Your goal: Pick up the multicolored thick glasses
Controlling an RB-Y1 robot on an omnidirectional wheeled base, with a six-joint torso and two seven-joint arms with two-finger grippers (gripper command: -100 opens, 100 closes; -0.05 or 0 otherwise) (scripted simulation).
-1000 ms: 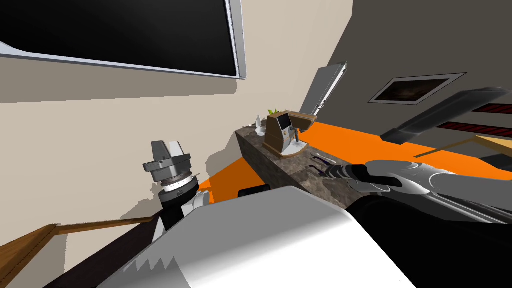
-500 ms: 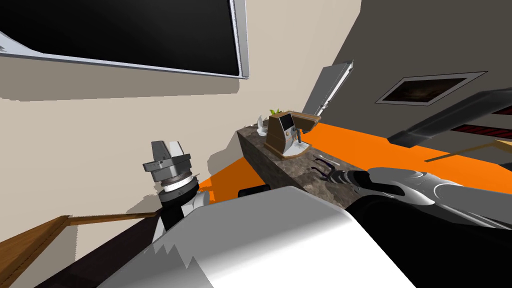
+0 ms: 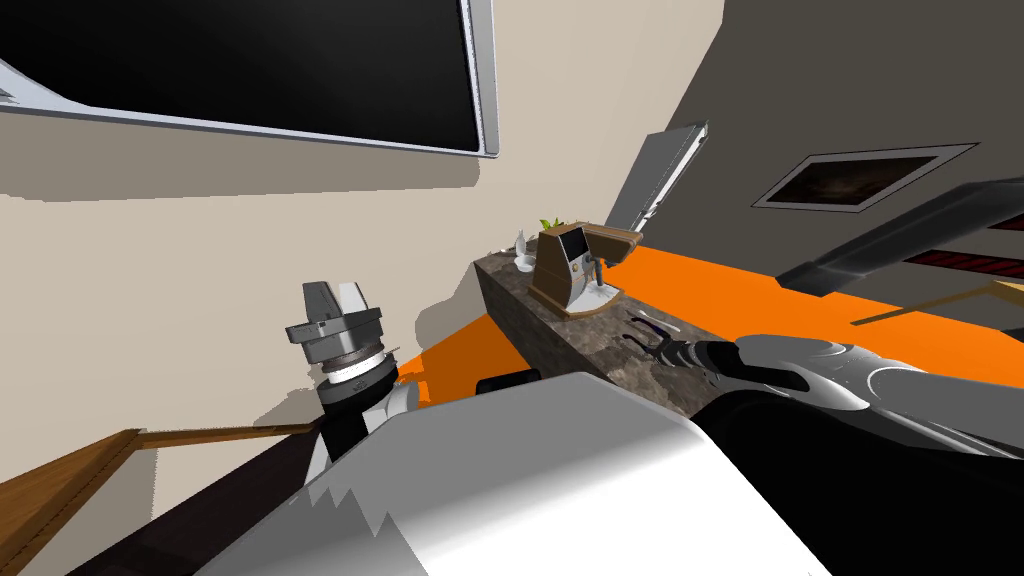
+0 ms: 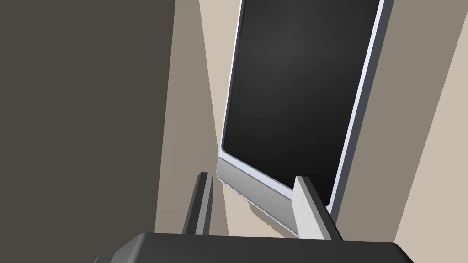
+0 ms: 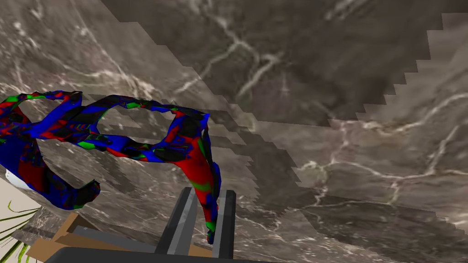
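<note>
The multicolored glasses [image 5: 137, 132], a thick frame in red, blue and green, lie on a dark marble counter [image 5: 343, 114]. My right gripper [image 5: 205, 214] is shut on one temple arm of the glasses, with a finger pressing each side of it. In the head view the glasses [image 3: 640, 338] are a small dark shape on the counter [image 3: 560, 340], right at the tip of my right gripper [image 3: 664, 350]. My left gripper [image 3: 335, 300] is raised at my left side, away from the counter, and its fingers [image 4: 311, 210] stand open with nothing between them.
A brown and white coffee machine [image 3: 572, 272] stands on the counter beyond the glasses, with a small white item [image 3: 521, 258] and a green plant [image 3: 548, 223] behind it. The floor [image 3: 760, 290] past the counter is orange. A beige wall runs along the left.
My head camera shifted a little and my right hand edged forward onto the glasses. The left arm has stayed in place.
</note>
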